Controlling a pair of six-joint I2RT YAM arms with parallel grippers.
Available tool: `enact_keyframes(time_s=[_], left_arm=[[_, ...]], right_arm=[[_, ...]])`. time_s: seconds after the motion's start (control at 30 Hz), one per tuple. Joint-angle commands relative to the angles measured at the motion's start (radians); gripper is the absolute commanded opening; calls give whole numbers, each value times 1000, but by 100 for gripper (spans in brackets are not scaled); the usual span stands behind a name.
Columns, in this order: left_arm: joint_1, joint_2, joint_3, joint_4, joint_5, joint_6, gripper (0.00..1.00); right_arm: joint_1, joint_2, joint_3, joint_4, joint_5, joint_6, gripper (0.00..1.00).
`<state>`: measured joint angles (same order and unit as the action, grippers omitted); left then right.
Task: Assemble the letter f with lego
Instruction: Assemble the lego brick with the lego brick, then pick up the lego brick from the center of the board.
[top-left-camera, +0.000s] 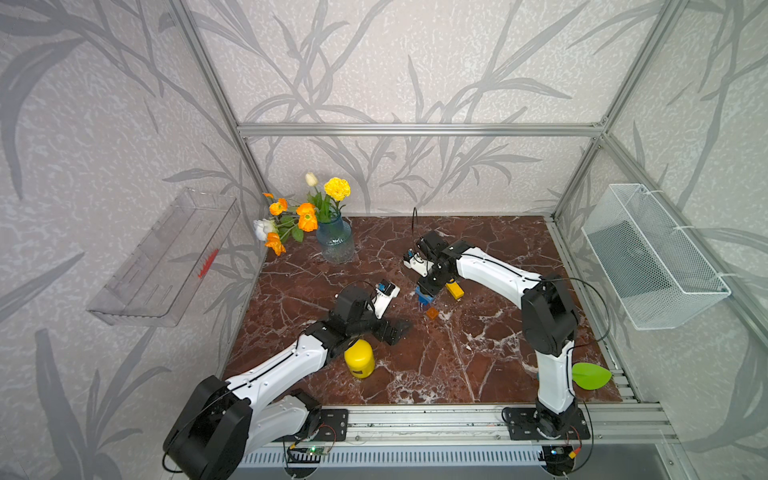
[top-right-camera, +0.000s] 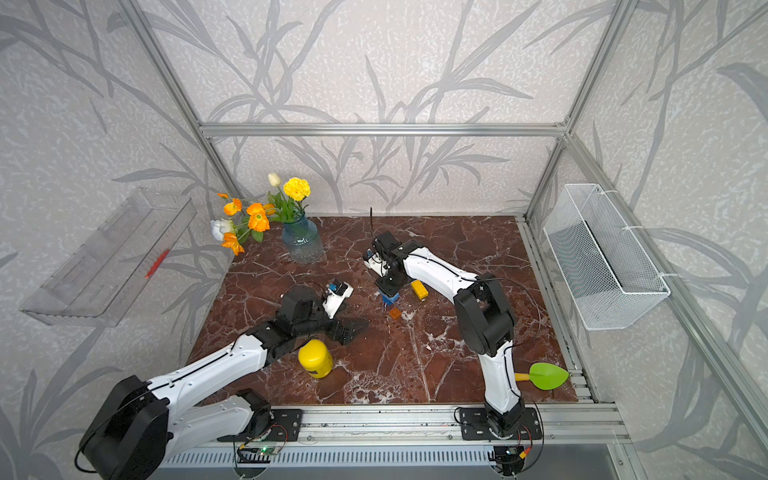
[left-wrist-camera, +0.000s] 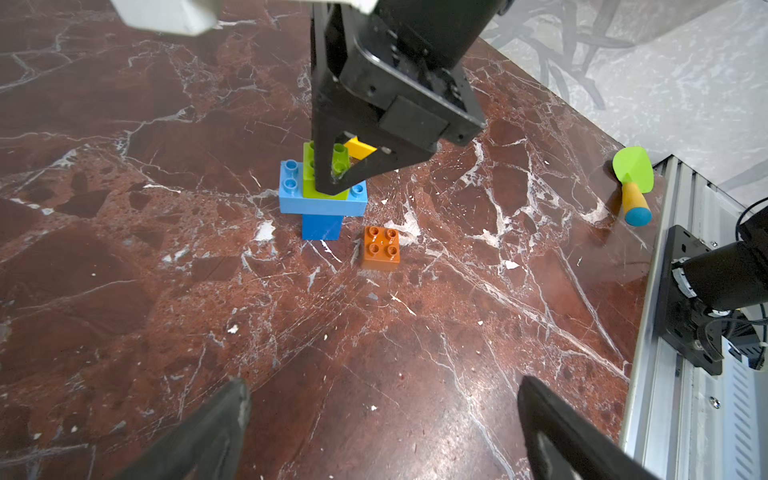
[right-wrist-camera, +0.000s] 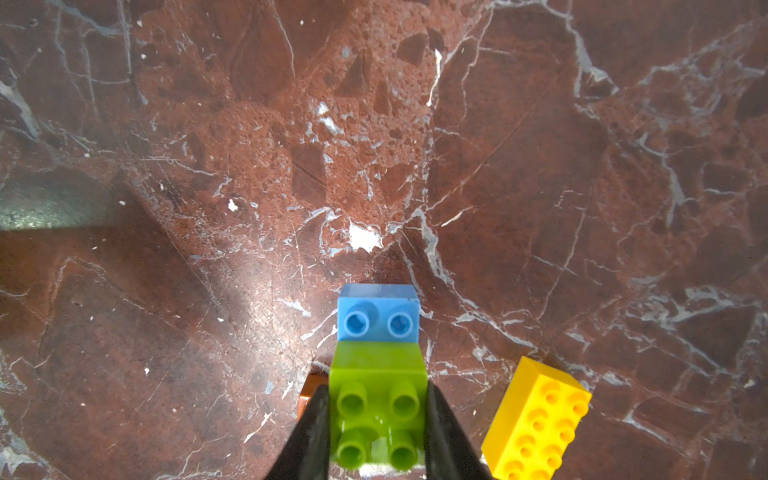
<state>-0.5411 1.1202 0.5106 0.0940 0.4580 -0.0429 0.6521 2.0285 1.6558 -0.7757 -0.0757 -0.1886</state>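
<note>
A small lego stack stands mid-table: a dark-blue brick (left-wrist-camera: 322, 227) at the bottom, a long light-blue brick (left-wrist-camera: 320, 201) across it, a green brick (right-wrist-camera: 378, 415) on top. My right gripper (right-wrist-camera: 377, 419) comes down from above and is shut on the green brick, one finger on each side. The orange brick (left-wrist-camera: 381, 247) lies loose just in front of the stack. The long yellow brick (right-wrist-camera: 538, 419) lies loose beside it. The stack (top-left-camera: 424, 298) also shows in both top views. My left gripper (left-wrist-camera: 382, 395) hovers open and empty over bare table, nearer the front.
A yellow cylinder (top-left-camera: 359, 358) stands under the left arm. A vase of flowers (top-left-camera: 334, 241) is at the back left. A green leaf-shaped tool (top-left-camera: 590, 375) lies at the front right edge. A wire basket (top-left-camera: 652, 257) and a clear shelf (top-left-camera: 166, 257) hang on the side walls.
</note>
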Motion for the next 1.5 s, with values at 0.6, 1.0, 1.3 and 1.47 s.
enact_keyframes(time_s=[0.6,1.0,1.3,1.47], left_arm=[[9,-16,-14,11,24,26,99],[-8,73,40,-50,104,82,100],[-34,77,48,-68,57,95,100],[-36,72,45,-69,54,93,100]], right_arm=[[-5,-161,-80,62,3,18,50],[3,-412,-443,259,16,148,51],[43,-471,-686,484,43,234,51],[44,-432,-732,578,14,257,52]])
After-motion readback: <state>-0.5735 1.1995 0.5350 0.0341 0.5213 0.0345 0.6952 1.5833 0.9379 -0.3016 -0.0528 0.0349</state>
